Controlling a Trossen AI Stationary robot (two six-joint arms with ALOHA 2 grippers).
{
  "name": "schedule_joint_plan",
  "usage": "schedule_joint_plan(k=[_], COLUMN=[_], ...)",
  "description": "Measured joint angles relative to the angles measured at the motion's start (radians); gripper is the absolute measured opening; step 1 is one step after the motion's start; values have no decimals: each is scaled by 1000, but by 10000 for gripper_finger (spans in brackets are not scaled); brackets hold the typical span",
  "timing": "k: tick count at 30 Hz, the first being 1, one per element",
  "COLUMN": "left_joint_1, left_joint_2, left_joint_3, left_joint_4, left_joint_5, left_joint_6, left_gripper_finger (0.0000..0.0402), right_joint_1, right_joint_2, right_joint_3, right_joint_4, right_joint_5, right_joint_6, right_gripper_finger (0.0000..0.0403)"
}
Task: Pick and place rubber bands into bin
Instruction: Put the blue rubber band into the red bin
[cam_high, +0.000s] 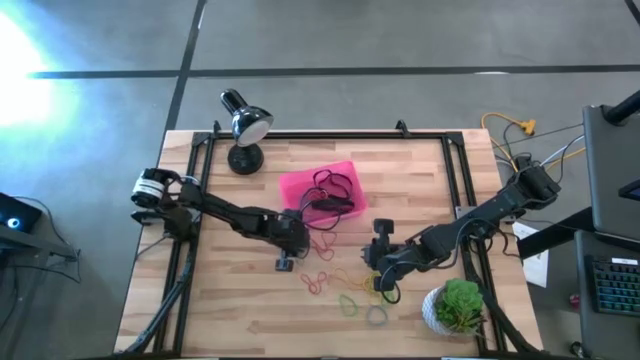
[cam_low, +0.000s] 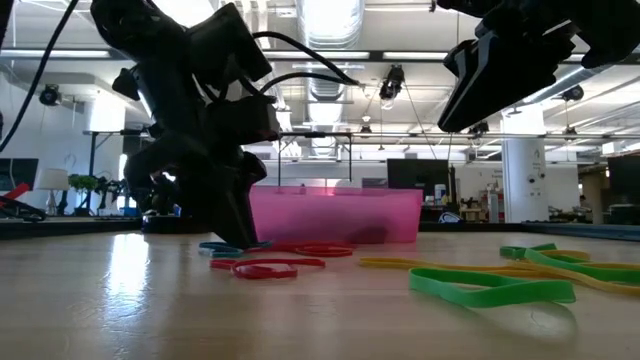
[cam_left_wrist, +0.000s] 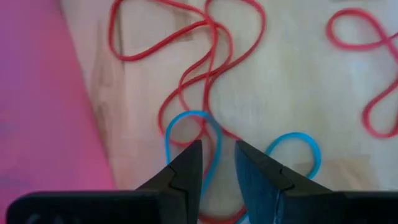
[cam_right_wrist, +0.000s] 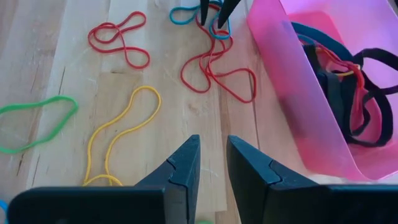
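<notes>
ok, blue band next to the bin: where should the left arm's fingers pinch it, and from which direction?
Pinch the blue band straight down from above, on the strand of its loop lying between the left gripper's slightly open fingers. It lies flat and thin on the table, so only a top-down pinch catches it. A red band crosses it, and the pink bin sits close beside, so keep to the bare blue strand.

- The bin (cam_high: 300, 186) stands in the table's (cam_high: 420, 170) middle, with some rubber bands (cam_high: 335, 190) in it.
- More loose bands (cam_high: 345, 285) lie on the table before the bin.
- The lamp (cam_high: 243, 125) stands left behind the bin.
</notes>
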Motion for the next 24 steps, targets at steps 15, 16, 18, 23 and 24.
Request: schedule_joint_plan(k=[15, 16, 18, 23, 24], left_joint_1=[0, 0, 0, 1, 1], left_joint_2=[2, 2, 2, 2, 0], left_joint_3=[-1, -1, -2, 0, 0], left_joint_4=[-12, -12, -12, -14, -15], left_joint_5=[-6, -3, -3, -3, -3], left_joint_6=[4, 4, 4, 5, 4], left_gripper_finger=[13, 7, 6, 2, 1], right_joint_1=[0, 0, 0, 0, 0], right_joint_2=[0, 0, 0, 0, 0], right_joint_3=[-5, -5, -5, -5, -5], right_joint_4=[0, 0, 1, 5, 5], right_joint_5=[0, 0, 0, 0, 0], right_joint_6=[-3, -3, -2, -1, -1], right_gripper_finger=[68, 68, 68, 68, 68])
